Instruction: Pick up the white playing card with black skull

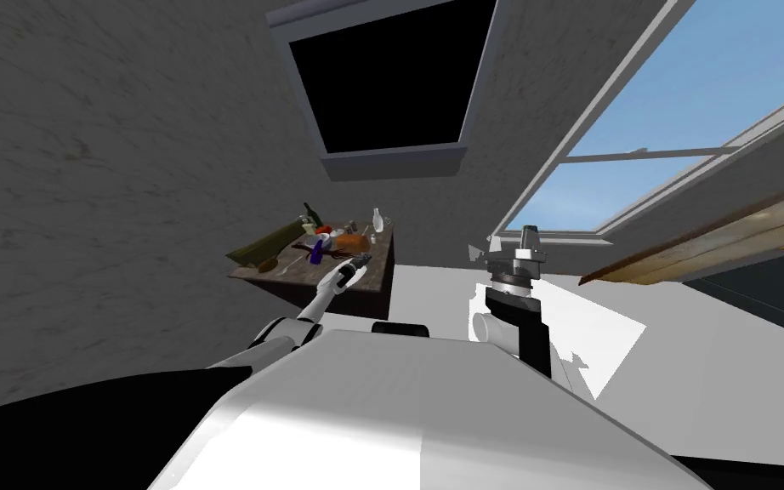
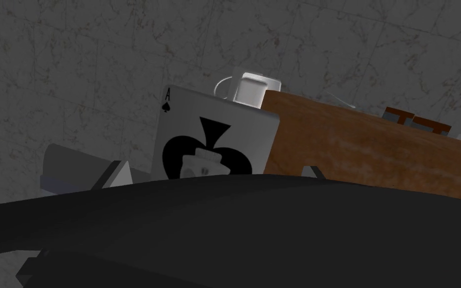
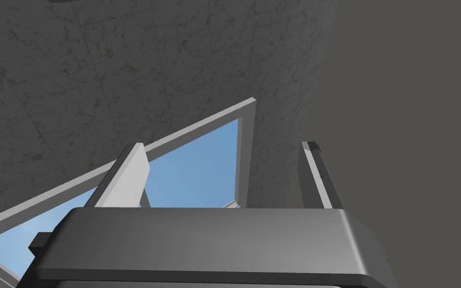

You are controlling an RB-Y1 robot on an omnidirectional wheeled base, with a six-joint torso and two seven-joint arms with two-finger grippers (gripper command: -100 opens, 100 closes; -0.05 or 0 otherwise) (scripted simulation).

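**Between the left jaws: the skull card at the bench**

Between the two fingertips [image 2: 117,172] of the left jaws stands the white playing card [image 2: 214,135], its face toward the wrist camera. It shows an "A" over a small spade in one corner and a large black spade with a pale skull at the centre. Its lower part is hidden behind the dark gripper body, so what it rests on cannot be told. The left jaws are open, and each fingertip stands clear of the card's side edges. Just beside the card lies a brown wooden block [image 2: 364,150], and a white mug [image 2: 249,90] rises behind the two. From the head camera, the left arm [image 1: 322,298] reaches over the near edge of a dark wooden bench [image 1: 288,274] set against the grey wall. The bench is crowded with small things, among them a dark bottle [image 1: 307,213] and a clear bottle [image 1: 376,221]. The right arm [image 1: 514,298] is raised well apart from the bench, and the right jaws are open.
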